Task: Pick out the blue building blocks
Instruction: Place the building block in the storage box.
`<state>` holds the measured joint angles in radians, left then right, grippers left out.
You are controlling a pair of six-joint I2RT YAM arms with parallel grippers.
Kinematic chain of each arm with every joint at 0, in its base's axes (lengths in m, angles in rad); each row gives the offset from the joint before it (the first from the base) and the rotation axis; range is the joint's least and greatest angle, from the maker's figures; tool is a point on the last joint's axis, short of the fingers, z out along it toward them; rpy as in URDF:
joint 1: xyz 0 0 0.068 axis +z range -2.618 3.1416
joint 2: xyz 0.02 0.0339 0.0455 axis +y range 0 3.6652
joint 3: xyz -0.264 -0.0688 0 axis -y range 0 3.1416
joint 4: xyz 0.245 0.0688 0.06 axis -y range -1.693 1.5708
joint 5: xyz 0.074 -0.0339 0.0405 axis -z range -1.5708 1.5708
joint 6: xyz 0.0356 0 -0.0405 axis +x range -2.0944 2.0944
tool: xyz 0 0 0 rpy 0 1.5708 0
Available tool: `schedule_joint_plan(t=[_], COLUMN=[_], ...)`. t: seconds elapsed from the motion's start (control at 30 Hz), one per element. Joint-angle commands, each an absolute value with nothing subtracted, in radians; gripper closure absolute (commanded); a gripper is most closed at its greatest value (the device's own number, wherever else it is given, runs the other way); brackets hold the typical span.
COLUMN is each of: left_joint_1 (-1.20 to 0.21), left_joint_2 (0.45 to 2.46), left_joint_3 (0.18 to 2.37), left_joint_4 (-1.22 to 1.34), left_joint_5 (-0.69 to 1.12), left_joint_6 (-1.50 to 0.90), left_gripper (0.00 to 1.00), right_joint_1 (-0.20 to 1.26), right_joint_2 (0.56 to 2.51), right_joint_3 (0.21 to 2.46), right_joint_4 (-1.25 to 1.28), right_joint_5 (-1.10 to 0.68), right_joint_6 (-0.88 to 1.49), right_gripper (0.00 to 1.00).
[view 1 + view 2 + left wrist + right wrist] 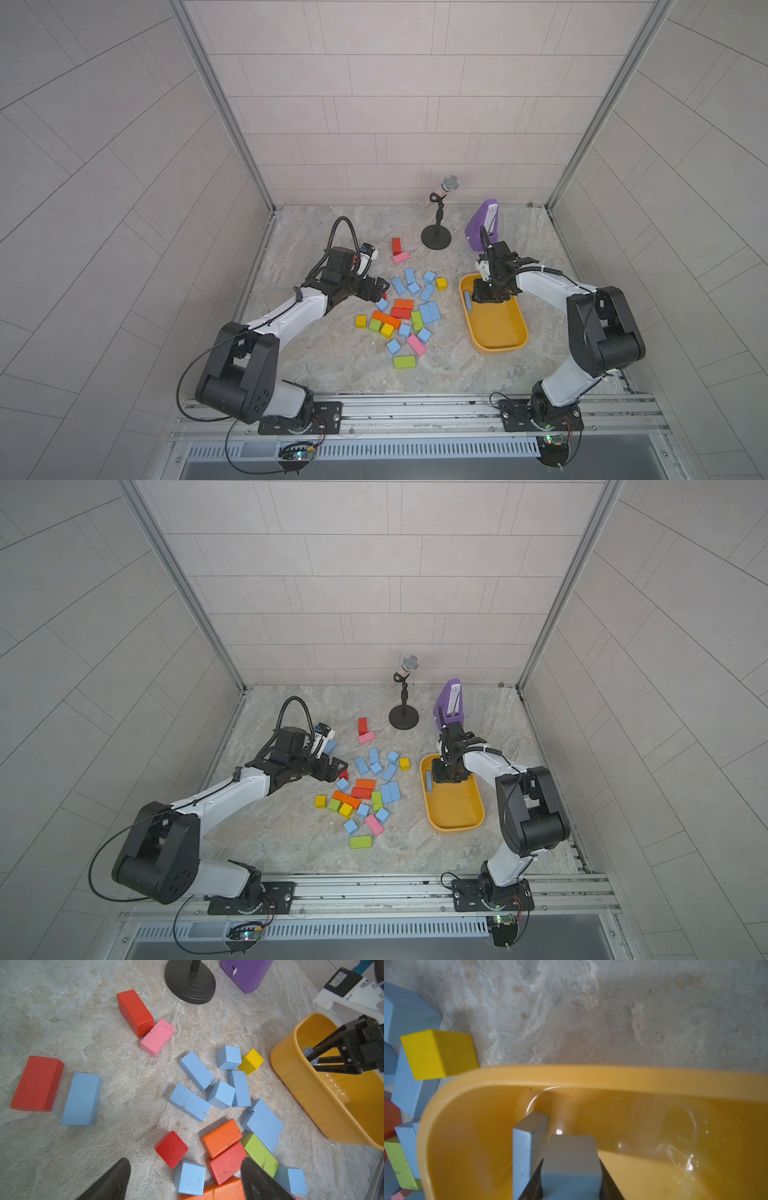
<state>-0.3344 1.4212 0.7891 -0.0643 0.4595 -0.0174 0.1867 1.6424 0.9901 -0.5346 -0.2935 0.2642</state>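
Note:
Several blue building blocks [429, 311] [390, 792] lie on the stone tabletop, mixed with other colours. My left gripper [380, 291] [186, 1160] hangs open at the pile's left edge, over a blue cube [189, 1177] that lies between its fingers. Inside the far end of the yellow bin [503, 328] [571, 1074], my right gripper [486, 297] [571, 1161] is shut on a blue cube [571, 1159], a finger against each side. A longer blue brick [522, 1147] [468, 301] stands against the bin wall beside it.
Red [396, 246], pink [416, 344], orange [386, 319], green [404, 362] and yellow [441, 284] blocks lie among the blue ones. A black microphone stand [436, 239] and a purple metronome [484, 226] stand at the back.

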Motion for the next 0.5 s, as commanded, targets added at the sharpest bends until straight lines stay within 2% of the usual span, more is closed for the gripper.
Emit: schedule_joint_plan(t=[0.0,0.1,0.37,0.47], left_joint_1=[-0.338,-0.338,-0.338,-0.339], left_joint_2=[1.438,1.443,1.438,1.437], left_joint_3=[0.814,0.817,0.825,0.835], left_joint_4=[-0.084,-0.088,-0.097,-0.107], left_joint_5=[0.449,0.452,0.448,0.431], left_joint_6=[0.002,0.001,0.002,-0.015], left_gripper=[0.12,0.12,0.12,0.12], right_joint_1=[0.186,0.184,0.190,0.266], right_joint_2=[1.653,1.650,1.457,1.367], right_joint_3=[1.024,1.029,0.957,0.931], right_joint_4=[-0.497,-0.502,-0.533,-0.564], right_joint_5=[-0.321,-0.314,-0.300,-0.276], right_joint_6=[0.246,0.253,0.287,0.333], right_gripper=[0.52,0.47,0.47,0.46])
